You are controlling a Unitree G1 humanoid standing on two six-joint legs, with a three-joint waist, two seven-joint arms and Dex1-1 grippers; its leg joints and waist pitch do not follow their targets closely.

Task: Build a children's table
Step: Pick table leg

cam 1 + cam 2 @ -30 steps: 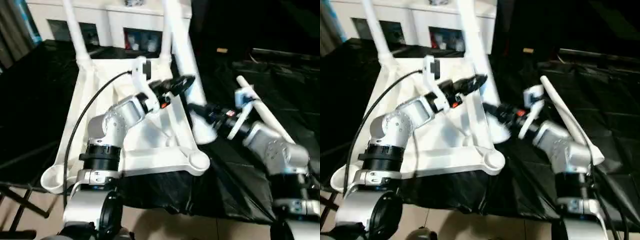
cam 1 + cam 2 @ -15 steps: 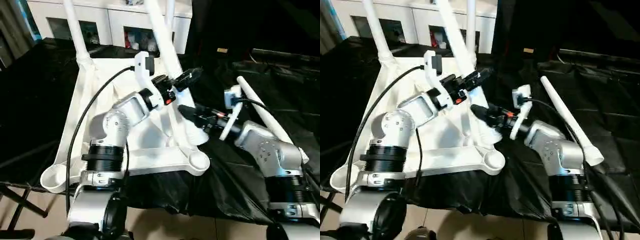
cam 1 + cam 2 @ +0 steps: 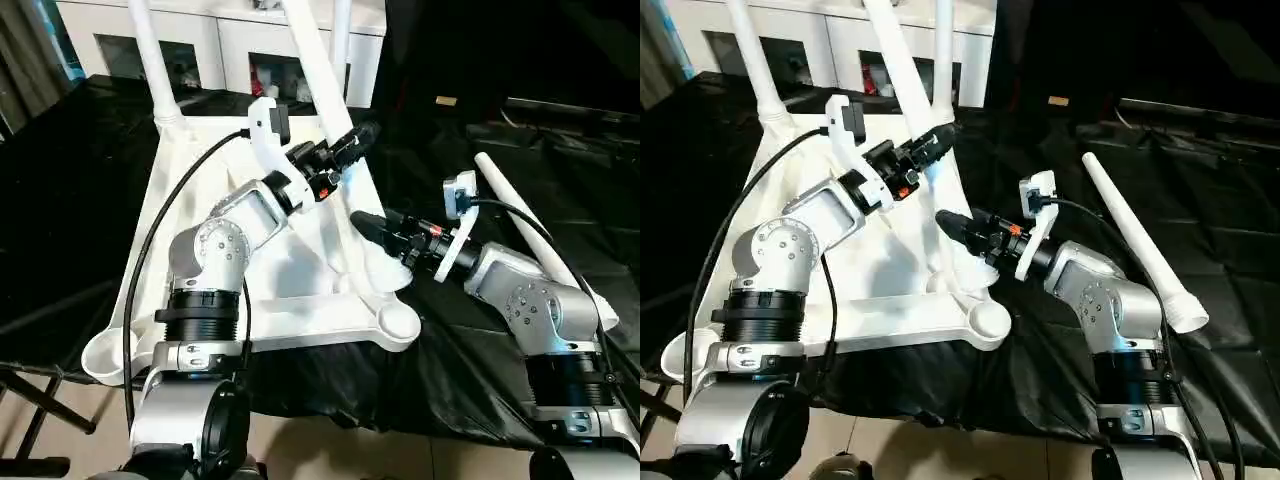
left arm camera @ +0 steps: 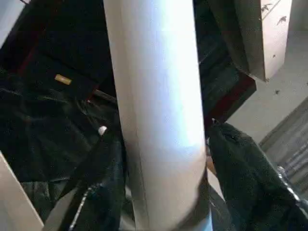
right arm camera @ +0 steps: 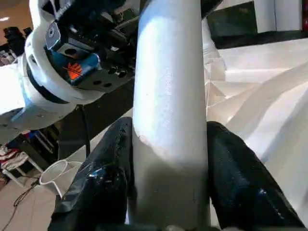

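The white tabletop [image 3: 250, 260] lies upside down, ribbed side up, on black cloth. Upright legs stand in its far left socket [image 3: 150, 60] and far right socket [image 3: 341, 30]. A third leg [image 3: 312, 50] leans over the tabletop's right rim, its lower end [image 3: 385, 272] just behind the near right socket [image 3: 400, 322]. My left gripper [image 3: 355, 140] is shut on this leg partway up, its fingers [image 4: 103, 187] pressed to both sides. My right gripper [image 3: 362, 222] is shut on it lower down, fingers [image 5: 106, 178] hugging the tube. Another leg [image 3: 540, 230] lies loose on the cloth to the right.
A white glass-doored cabinet [image 3: 230, 40] stands behind the tabletop. Black cloth [image 3: 480, 130] covers the work surface and hangs over its near edge. A black cable [image 3: 160, 250] loops from my left arm across the tabletop. The near left socket [image 3: 105, 360] is open.
The held leg's top has swung to the left. My left gripper's fingers have closed in on the leg. My right gripper has moved left with the lower part of the leg.
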